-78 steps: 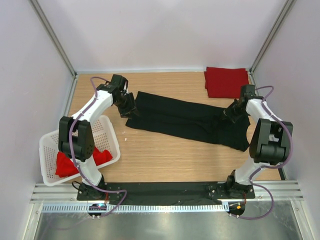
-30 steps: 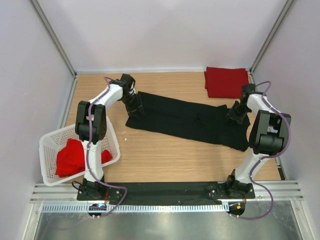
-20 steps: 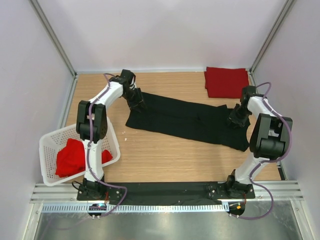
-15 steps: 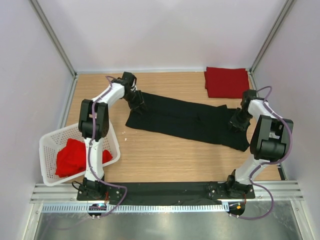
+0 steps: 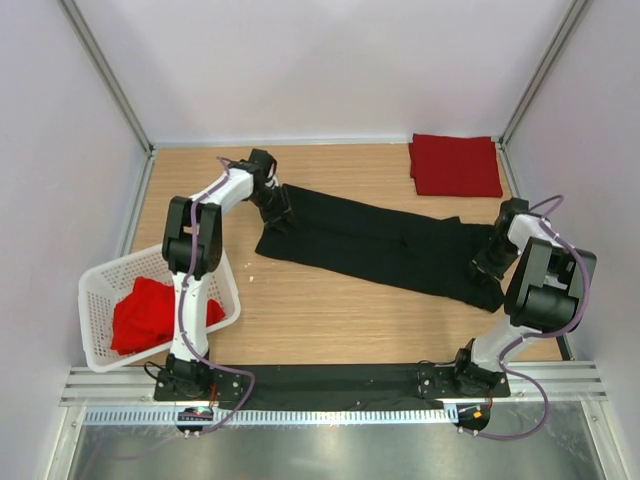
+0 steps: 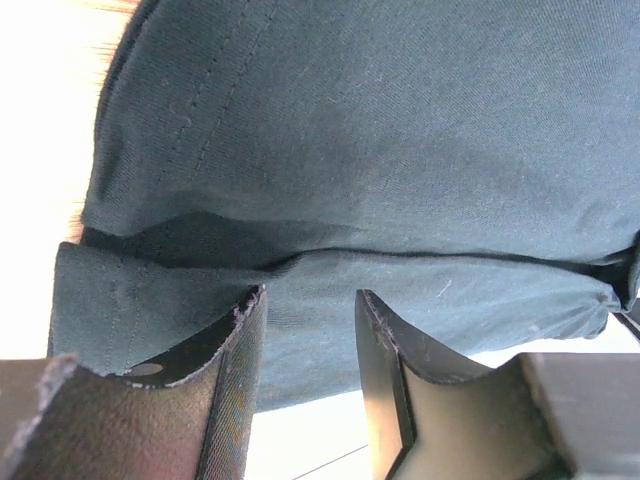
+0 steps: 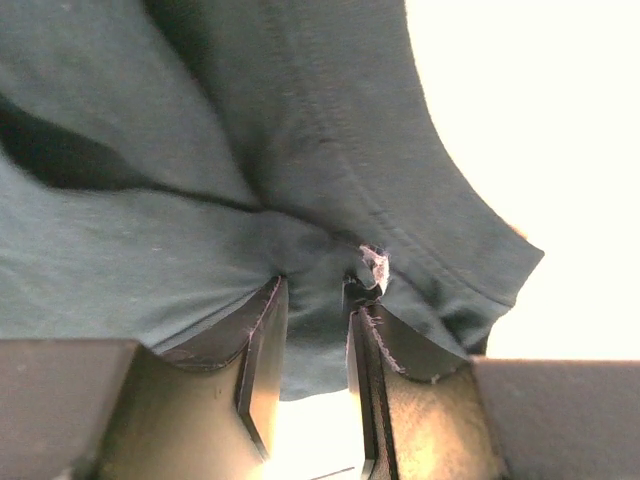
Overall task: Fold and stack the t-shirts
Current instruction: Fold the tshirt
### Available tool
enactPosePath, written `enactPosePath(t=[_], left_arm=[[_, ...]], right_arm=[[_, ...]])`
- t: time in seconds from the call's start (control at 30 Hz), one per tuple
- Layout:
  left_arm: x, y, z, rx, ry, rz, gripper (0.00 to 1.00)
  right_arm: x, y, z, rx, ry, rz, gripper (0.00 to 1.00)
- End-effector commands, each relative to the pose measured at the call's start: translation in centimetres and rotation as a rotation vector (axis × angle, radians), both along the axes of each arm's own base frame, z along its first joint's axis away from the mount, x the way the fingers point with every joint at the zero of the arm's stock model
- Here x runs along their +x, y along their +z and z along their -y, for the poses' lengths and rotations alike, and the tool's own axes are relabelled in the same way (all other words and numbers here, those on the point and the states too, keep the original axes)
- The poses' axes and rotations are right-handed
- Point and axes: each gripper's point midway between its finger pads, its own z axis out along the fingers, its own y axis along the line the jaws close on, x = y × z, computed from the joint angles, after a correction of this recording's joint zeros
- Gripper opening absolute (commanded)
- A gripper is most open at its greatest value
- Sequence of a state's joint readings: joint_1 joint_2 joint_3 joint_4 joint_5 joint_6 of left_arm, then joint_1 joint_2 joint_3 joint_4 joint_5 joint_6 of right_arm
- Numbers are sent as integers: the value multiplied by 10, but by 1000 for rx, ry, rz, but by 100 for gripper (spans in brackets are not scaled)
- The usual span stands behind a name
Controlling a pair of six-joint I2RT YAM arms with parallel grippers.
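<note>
A black t-shirt (image 5: pixel 380 240) lies folded into a long narrow band across the table, running from upper left to lower right. My left gripper (image 5: pixel 278 208) is at its left end, jaws part open with a fold of the black cloth (image 6: pixel 380 150) between the fingertips (image 6: pixel 310 300). My right gripper (image 5: pixel 490 262) is at its right end, slightly open over bunched black cloth (image 7: pixel 150 250) by a seam (image 7: pixel 315 285). A folded red t-shirt (image 5: pixel 455 165) lies at the back right corner. Another red t-shirt (image 5: pixel 145 315) lies crumpled in the basket.
The white lattice basket (image 5: pixel 100 290) stands at the front left beside the left arm. Grey walls and metal frame posts close in the table on three sides. Bare wood shows in front of the black shirt (image 5: pixel 330 310).
My right gripper has moved toward the front right, dragging the shirt's right end with it. My left gripper slid along the shirt's left end and settled there. The band is about as long as before.
</note>
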State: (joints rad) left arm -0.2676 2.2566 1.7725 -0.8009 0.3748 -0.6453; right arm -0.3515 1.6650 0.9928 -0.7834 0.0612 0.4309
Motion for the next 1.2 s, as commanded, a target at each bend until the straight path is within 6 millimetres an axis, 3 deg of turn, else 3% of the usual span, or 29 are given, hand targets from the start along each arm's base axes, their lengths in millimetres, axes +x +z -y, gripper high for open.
enactPosePath(t=[0.0,0.13,0.27,0.37,0.67,0.9,1.17], left_arm=[[9,16,-11,46,-8,75,43],[8,40,-7,18,-3,105,47],[2,58,-1,-13,-12,121,48],[-3,67,6,-36,-20,129,48],[-17,51,9,-43,-32,86,47],[-22,50,13,-56,-38,76,47],[-28,45,12,-50,-47,61,47]], right_arm=[[7,31,20,-104,9,38,35],[34,50,6,-51,84,141,41],[52,46,-1,0,140,183,50],[69,42,-12,55,180,206,50],[95,47,-9,20,201,240,44],[149,78,-3,7,188,396,47],[197,53,-23,90,320,433,47]])
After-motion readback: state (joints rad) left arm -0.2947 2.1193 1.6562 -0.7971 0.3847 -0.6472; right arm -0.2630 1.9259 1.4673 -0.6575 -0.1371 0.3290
